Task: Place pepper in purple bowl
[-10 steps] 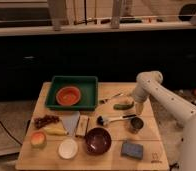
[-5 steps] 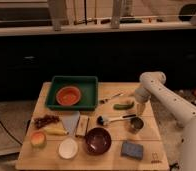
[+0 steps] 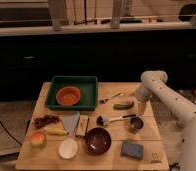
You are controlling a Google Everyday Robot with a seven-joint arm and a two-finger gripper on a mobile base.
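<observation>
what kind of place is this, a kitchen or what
Probably a robot test setup, kitchen-styled: a wooden table laid with a purple bowl, a pepper and a green tray, the robot's pincer just right of the pepper.

Long utensil (image 3: 116, 119) between pincer (image 3: 139, 103) beside pepper (image 3: 123, 105) and purple bowl (image 3: 87, 138)

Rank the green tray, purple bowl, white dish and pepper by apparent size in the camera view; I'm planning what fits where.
1. green tray
2. purple bowl
3. white dish, though it sits nearer the camera
4. pepper, as long as the dish but slimmer
The gripper hangs just right of the pepper.
</observation>
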